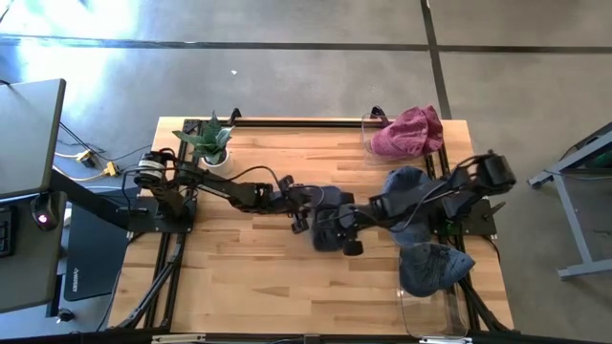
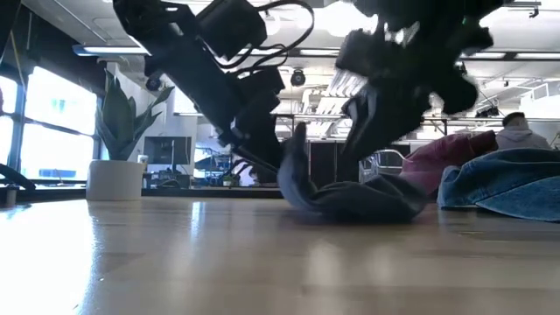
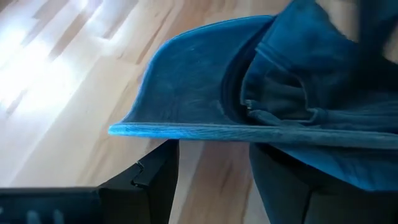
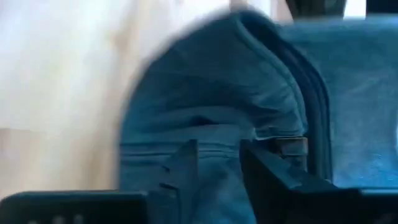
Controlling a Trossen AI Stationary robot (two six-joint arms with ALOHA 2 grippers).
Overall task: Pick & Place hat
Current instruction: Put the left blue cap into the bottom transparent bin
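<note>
Resting mid-table, the blue denim hat (image 1: pixel 330 222) lies crumpled on the wood between both grippers. The left gripper (image 1: pixel 308 212) has its fingers parted, the brim's edge across both fingertips; the right gripper (image 1: pixel 352 229) sits over the crown — whether it grips, I cannot tell. Farther back, a pink hat (image 1: pixel 409 132) and potted plant (image 1: pixel 212 141).

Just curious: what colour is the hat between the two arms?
Blue denim. The hat shows best in the left wrist view.

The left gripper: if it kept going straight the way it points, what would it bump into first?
Probably the blue denim cap: the left gripper has its stiff brim right over its fingers, though depth is unclear.
</note>
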